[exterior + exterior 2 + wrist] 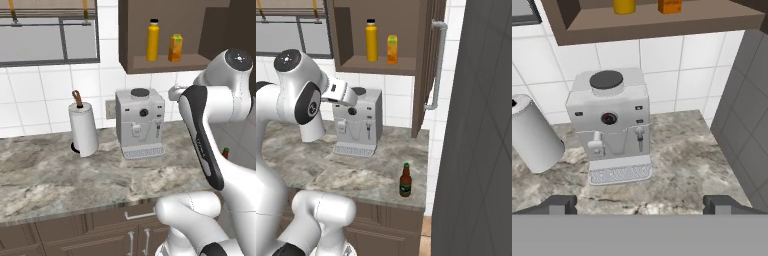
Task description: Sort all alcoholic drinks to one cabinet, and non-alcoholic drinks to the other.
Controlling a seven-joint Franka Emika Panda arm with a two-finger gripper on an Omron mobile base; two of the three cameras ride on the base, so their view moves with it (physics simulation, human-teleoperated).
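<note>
hovering above the counter, your gripper is spread wide, empty. one yellow-orange bottle, one juice carton, one beer bottle.

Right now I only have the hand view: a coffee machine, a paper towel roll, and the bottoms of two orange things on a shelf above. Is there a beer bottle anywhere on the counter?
Observer: Yes. A brown beer bottle stands upright on the counter near its front right corner, to the right of the coffee machine.
Operator: What are the two things on the shelf?
Observer: A tall yellow-orange bottle with a black cap and a shorter orange juice carton, side by side in the open cabinet.
Operator: Where is its door?
Observer: The cabinet door is swung open at the cabinet's right side, and its long grey handle runs vertically.
</note>
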